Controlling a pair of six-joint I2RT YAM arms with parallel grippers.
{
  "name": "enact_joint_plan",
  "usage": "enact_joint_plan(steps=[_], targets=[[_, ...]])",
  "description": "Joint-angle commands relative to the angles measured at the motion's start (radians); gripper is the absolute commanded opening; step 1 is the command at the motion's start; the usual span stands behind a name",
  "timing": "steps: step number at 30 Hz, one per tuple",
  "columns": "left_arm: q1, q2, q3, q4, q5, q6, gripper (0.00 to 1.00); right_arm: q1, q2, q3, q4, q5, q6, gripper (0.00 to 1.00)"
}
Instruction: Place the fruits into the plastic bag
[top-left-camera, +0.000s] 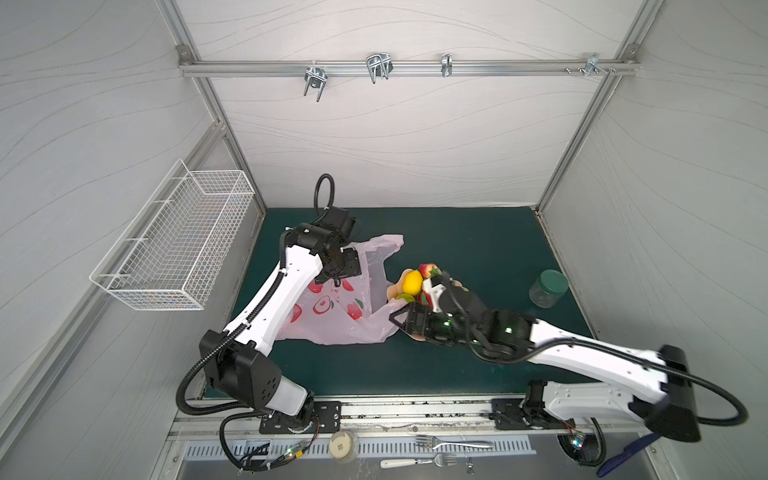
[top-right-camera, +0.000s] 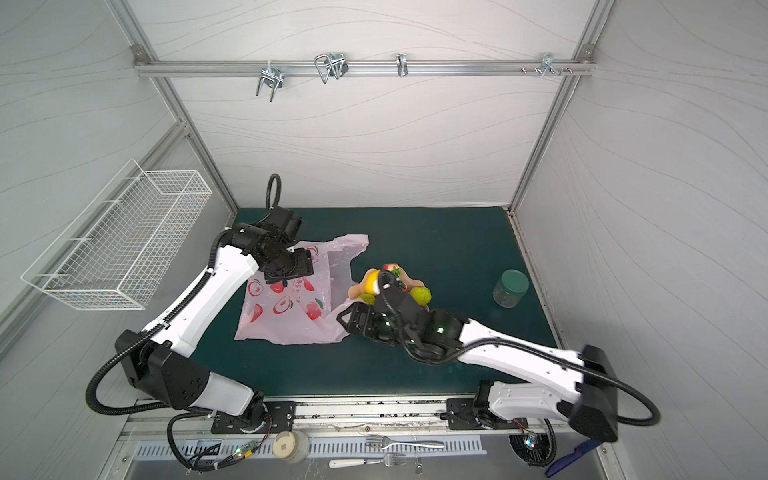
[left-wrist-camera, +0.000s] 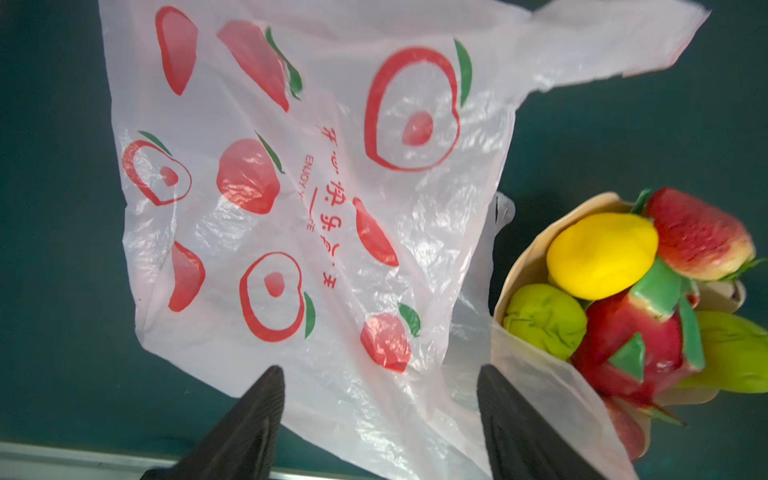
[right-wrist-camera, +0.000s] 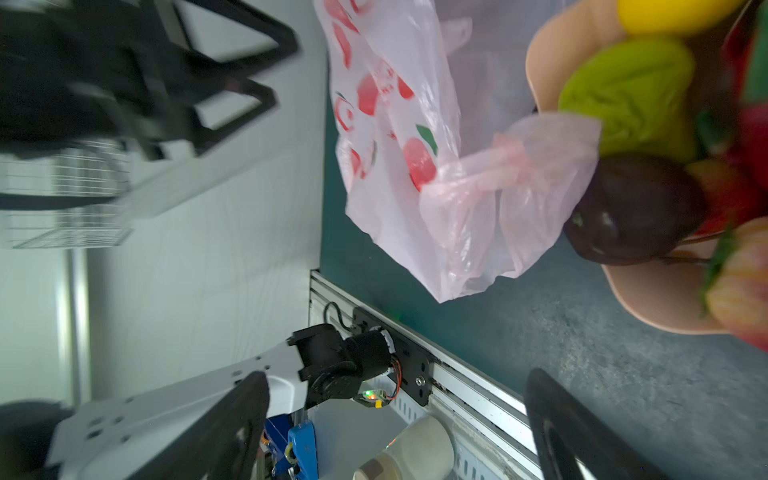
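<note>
While the plastic bag (top-left-camera: 345, 328) lies flat on the green mat (top-left-camera: 457, 249), no fruit can enter it, so treat opening its mouth as the step in hand. The left gripper (left-wrist-camera: 380, 374) hovers above the printed panel with its jaws well apart and empty; this position suits lifting 1 layer of film. The right gripper (right-wrist-camera: 397, 374) stands beside the near handle (right-wrist-camera: 519, 166) with its jaws spread wide and nothing between them.

The fruits sit piled in the peach bowl (left-wrist-camera: 528, 249), just beside the bag: lemon (left-wrist-camera: 602, 255), green apple (left-wrist-camera: 544, 320), dragon fruit (left-wrist-camera: 623, 332), pear (left-wrist-camera: 735, 353), strawberry (left-wrist-camera: 698, 232) and dark purple fruit (right-wrist-camera: 636, 208). The near handle drapes over the bowl's rim, so the transfer path is short. Expect the thin film to slip and cling; secure 1 handle before you lift.
</note>
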Motion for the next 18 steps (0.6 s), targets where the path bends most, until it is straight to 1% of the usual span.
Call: enact_joint_plan(steps=[1, 4, 8, 13, 18], targets=[[-0.101, 0.036, 0.018, -0.062, -0.079, -0.056, 0.75, 0.005, -0.137, -0.022, -0.187, 0.155, -0.193, 0.99], [-0.174, 0.100, 0.059, -0.092, -0.108, -0.083, 0.74, 0.002, -0.254, -0.018, -0.284, 0.212, -0.311, 0.99], [-0.253, 0.226, 0.148, -0.152, -0.177, -0.103, 0.74, -0.002, -0.382, -0.023, -0.357, 0.225, -0.395, 0.99], [-0.296, 0.406, 0.239, -0.264, -0.271, -0.099, 0.73, -0.004, -0.485, -0.033, -0.407, 0.227, -0.441, 0.99], [-0.300, 0.491, 0.246, -0.274, -0.313, -0.081, 0.73, -0.004, -0.513, -0.033, -0.400, 0.201, -0.491, 0.99]])
